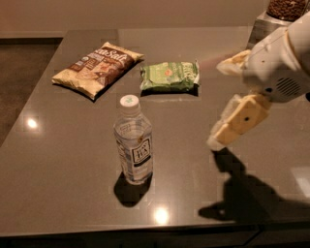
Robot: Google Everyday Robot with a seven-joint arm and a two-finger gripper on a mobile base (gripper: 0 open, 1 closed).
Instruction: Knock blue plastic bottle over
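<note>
The blue plastic bottle [134, 145] stands upright on the dark grey table [58, 160], near its front edge. It is clear, with a white cap bearing a green mark and a dark-and-white label. My gripper [216, 104] comes in from the right, above the table and level with the bottle, about a bottle's height to its right. Its two cream fingers [237, 123] are spread apart and hold nothing. It does not touch the bottle.
A brown snack bag [97, 69] and a green snack pack [169, 76] lie behind the bottle. A container of brown items [286, 9] stands at the back right corner. The table's front edge runs just below the bottle.
</note>
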